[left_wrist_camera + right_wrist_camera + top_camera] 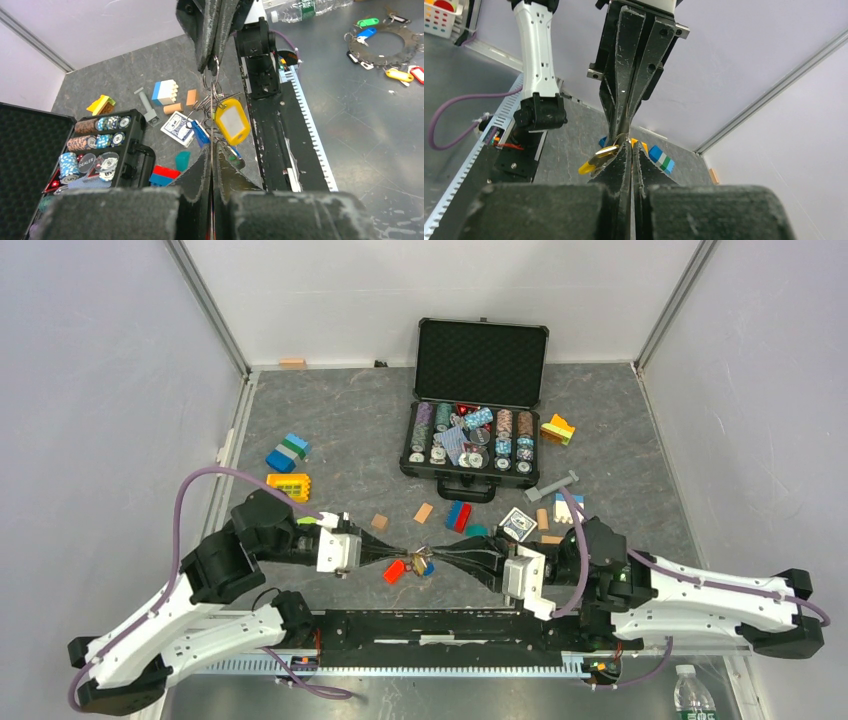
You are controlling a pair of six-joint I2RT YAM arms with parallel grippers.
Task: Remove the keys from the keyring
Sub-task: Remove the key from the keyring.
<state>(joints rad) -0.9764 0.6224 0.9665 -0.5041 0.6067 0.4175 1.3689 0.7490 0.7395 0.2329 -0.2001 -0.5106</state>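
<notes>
Both grippers meet tip to tip at the table's near middle, with the bunch of keys between them. My left gripper [405, 553] [211, 150] is shut on the thin wire of the keyring [212, 97] [421, 555], seen edge-on between its pads. Opposite it, my right gripper [437, 558] [630, 143] is shut on the ring's other side. A yellow-headed key [232, 121] [596, 159] and a blue one [200, 134] hang from the ring. A red one [395, 571] dangles under the left fingertips.
An open black poker chip case [478, 485] stands behind the grippers. A card deck [517, 524], wooden pieces [424, 512] and toy blocks [290, 485] [458, 516] [558, 429] lie scattered around. A water bottle [690, 690] stands off the table at the near right.
</notes>
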